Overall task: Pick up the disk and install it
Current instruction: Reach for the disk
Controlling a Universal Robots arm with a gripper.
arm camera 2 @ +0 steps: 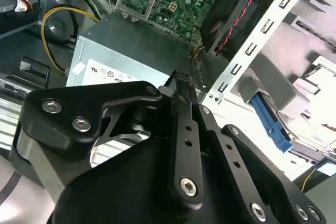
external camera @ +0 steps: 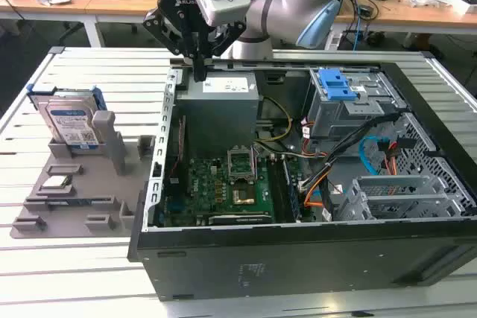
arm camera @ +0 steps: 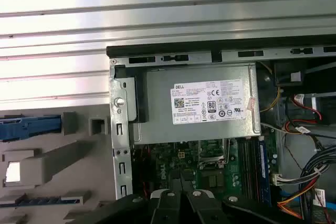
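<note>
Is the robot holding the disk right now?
No, the disk stands in the grey holder beside the computer case, while the gripper hangs over the case.

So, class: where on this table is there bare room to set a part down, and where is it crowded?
Bare table lies camera-side of the grey tray, and beyond the disk toward the far edge. Crowded: the computer case, worst among the cables.
</note>
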